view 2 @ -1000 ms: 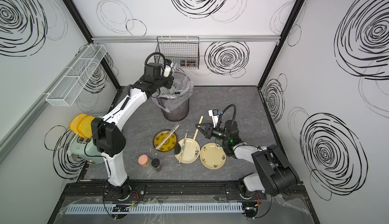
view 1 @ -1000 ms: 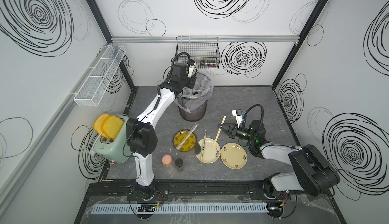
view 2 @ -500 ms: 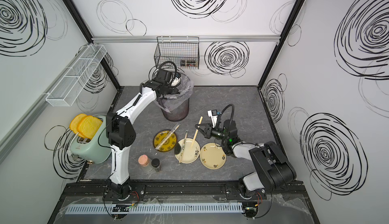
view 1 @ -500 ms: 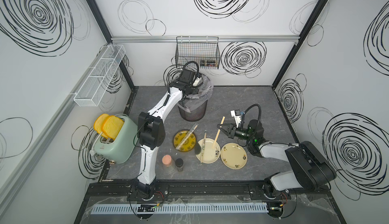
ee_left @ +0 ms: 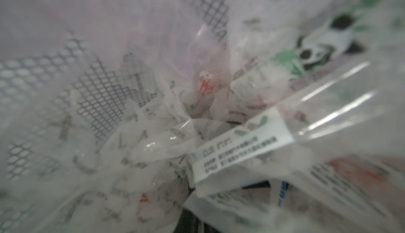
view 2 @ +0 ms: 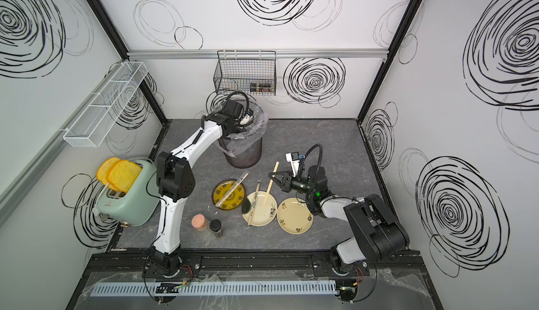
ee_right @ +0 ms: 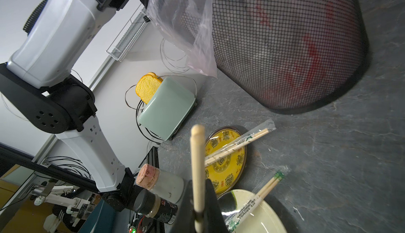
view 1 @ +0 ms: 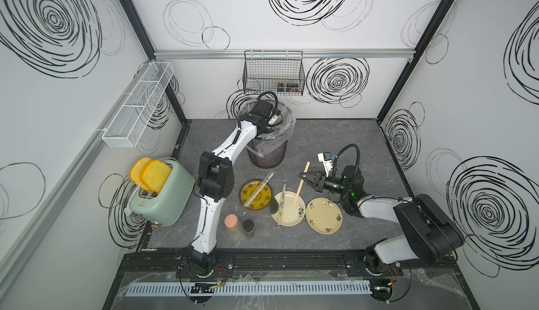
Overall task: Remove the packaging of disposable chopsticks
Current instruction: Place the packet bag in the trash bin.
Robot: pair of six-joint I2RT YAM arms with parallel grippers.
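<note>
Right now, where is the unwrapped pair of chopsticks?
In both top views, the unwrapped pair is pinched in the right fingers, slanting over the middle cream plate.

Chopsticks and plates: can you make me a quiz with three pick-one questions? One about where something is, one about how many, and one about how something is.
1. The left arm reaches into:
A the toaster
B the bin
C the wall basket

2. How many plates are out?
A two
B four
C three

3. The chopsticks in the right pincer are:
A bare
B wrapped in plastic
C snapped in half

Answers:
1 B: its wrist view looks at crumpled wrappers inside mesh walls.
2 C: there is one yellow plate, one cream plate under chopsticks and one empty cream plate.
3 A: plain wood shows, with no sleeve around it.
</note>
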